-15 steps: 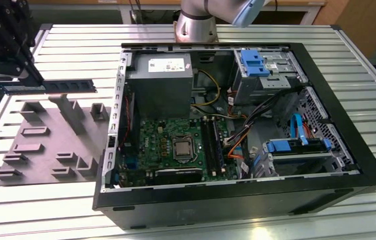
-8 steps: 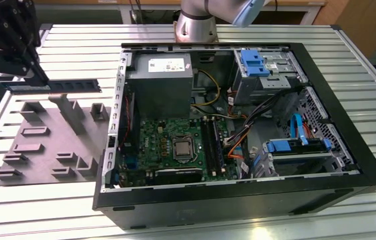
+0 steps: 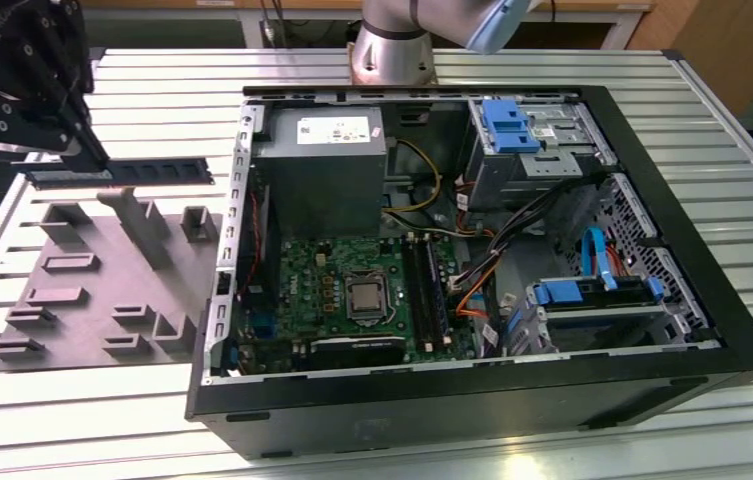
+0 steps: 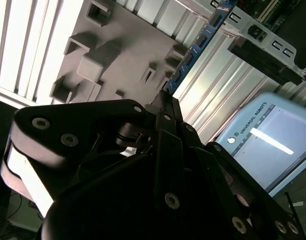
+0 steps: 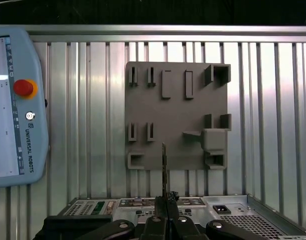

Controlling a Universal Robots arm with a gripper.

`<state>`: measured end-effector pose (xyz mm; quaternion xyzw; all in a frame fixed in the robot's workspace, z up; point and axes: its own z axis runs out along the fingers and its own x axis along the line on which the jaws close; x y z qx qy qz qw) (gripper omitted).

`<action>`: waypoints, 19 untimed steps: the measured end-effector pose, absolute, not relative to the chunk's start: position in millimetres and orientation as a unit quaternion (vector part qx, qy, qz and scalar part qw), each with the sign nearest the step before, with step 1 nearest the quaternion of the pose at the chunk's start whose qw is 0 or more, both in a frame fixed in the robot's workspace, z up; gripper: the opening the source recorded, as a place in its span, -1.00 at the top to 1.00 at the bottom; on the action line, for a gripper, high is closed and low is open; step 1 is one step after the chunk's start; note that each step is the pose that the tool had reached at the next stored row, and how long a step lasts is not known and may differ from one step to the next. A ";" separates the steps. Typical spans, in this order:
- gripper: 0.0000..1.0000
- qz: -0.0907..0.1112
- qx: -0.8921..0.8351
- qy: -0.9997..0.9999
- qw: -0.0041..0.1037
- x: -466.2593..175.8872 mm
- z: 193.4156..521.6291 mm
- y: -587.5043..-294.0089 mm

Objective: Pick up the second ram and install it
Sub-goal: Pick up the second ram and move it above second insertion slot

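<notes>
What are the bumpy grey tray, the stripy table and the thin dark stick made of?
The grey tray looks like matte moulded plastic: one even dull grey, no shine. The table looks like bare metal, probably aluminium: silvery ribbed slats catching light. The second ram, gripped by the end effector, looks like a thin circuit board carrying black chips.

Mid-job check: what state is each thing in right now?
Gripper: shut on the memory stick.
Memory stick: held on its edge, over the tray's rim.
Tray: lying flat beside the case.
Computer case: on its side, open.
Processor: seated on the board, uncovered.
</notes>
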<state>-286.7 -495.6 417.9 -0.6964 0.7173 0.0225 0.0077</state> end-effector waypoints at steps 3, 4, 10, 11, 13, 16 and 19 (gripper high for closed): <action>0.77 0.022 -0.696 0.717 0.008 -283.6 417.9 -495.6; 0.77 0.022 -0.696 0.717 0.008 -282.6 417.9 -495.6; 0.77 0.022 -0.696 0.717 0.008 -277.2 417.9 -495.6; 0.77 0.022 -0.696 0.717 0.008 -276.4 417.9 -495.6; 0.77 0.022 -0.696 0.717 0.008 -274.8 417.9 -495.6; 0.77 0.022 -0.696 0.717 0.008 -272.3 418.0 -495.6; 0.77 0.022 -0.696 0.717 0.008 -269.9 417.9 -495.6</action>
